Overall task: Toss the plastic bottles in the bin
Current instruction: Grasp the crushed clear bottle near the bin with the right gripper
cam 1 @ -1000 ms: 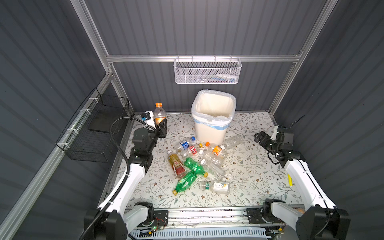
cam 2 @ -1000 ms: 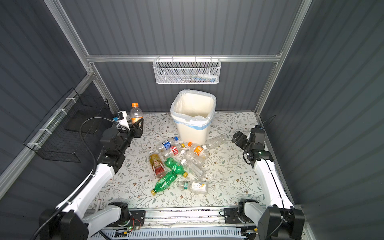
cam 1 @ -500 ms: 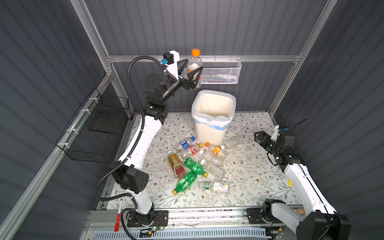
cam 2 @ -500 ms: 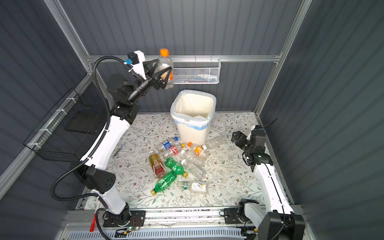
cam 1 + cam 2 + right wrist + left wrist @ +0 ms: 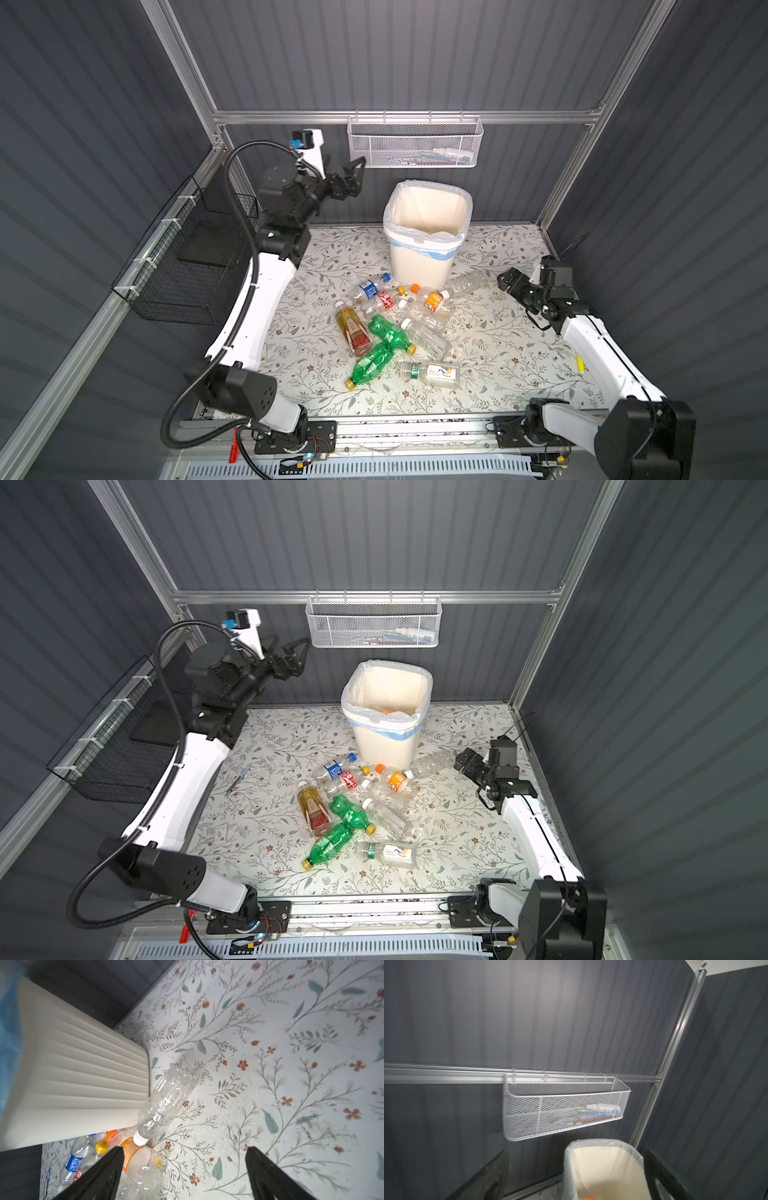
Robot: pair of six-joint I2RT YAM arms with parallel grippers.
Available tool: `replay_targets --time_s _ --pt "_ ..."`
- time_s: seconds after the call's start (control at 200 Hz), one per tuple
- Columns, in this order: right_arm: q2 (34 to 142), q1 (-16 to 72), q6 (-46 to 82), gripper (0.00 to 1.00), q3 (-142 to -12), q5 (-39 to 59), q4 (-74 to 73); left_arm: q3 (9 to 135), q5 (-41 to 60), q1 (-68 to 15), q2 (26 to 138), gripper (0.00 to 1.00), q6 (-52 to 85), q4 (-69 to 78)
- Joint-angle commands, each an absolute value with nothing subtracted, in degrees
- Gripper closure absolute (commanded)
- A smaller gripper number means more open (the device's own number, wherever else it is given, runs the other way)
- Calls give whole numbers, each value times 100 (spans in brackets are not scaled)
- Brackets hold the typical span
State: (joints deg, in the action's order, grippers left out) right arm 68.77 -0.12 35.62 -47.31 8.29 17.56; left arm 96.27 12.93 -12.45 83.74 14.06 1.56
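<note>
The left gripper (image 5: 358,176) is high up, left of the bin (image 5: 419,266) and above its rim. Its fingers are wide apart with nothing between them, and it points toward the bin.

The bin stands upright at the back of the table (image 5: 324,257). An orange bit (image 5: 384,711) shows deep inside it.

The bottles (image 5: 415,316) lie on their sides in a loose pile on the table, in front of the bin.
- The brown bottle (image 5: 352,330) lies back to front, cap toward the back.
- The blue-label bottle (image 5: 366,289) points its blue cap at the bin.
- One green bottle (image 5: 388,332) slants with its yellow cap to the front right.
- The other green bottle (image 5: 370,365) slants with its cap to the front left.
- The white-label bottle (image 5: 434,372) lies left to right at the front, neck to the left.
- The clear bottle (image 5: 465,284) lies just beside the bin's front right corner. Its white cap points left at the pile.

The right gripper (image 5: 508,283) is low over the table, right of the clear bottle and pointing at it. Its fingers are wide apart and hold nothing.
</note>
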Motion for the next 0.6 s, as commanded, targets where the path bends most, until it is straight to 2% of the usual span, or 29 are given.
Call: replay_targets --time_s 0.0,0.285,0.595 --pt "7391 502 4221 6 -5129 390 2036 8807 1021 -934 8227 0 1678 -153" --pt "8613 1207 5931 6 -5524 120 1666 6719 1160 -224 7843 1 2200 -449" --pt "9583 1257 6315 9 -5900 209 1133 6163 1272 -3 7899 0 2205 -487"
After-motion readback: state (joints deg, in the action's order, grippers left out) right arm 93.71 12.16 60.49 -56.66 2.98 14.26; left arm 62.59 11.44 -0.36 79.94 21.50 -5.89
